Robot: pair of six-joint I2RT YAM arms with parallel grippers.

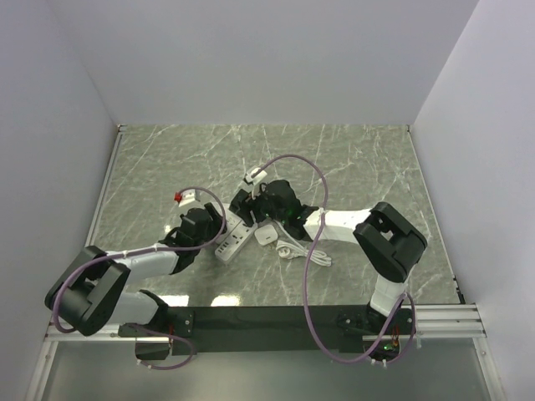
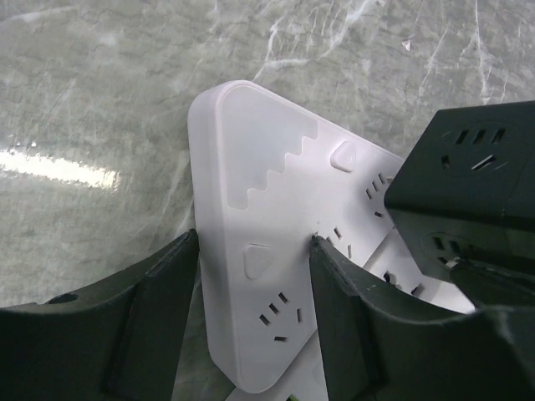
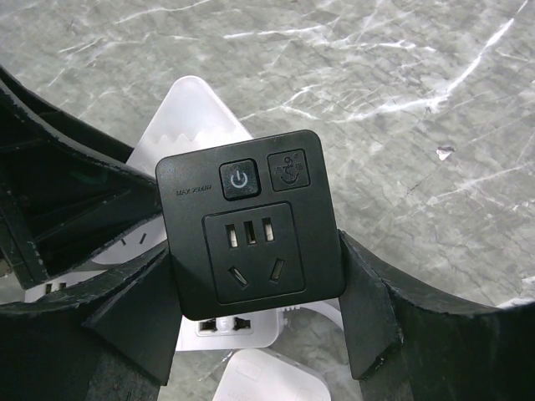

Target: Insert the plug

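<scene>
The right gripper [image 3: 255,271] is clamped on the black plug [image 3: 251,225], one finger against each side edge. It holds the plug just over the far end of the white power strip [image 2: 251,184]. The left gripper [image 2: 253,251] has its fingers apart at the strip's left side, one at the edge and one over the top face; whether it grips cannot be told. A white charger [image 1: 266,234] and its coiled cord [image 1: 297,249] lie just beside the strip's right edge. Bare table [image 1: 167,159] spreads to the far side and left.
</scene>
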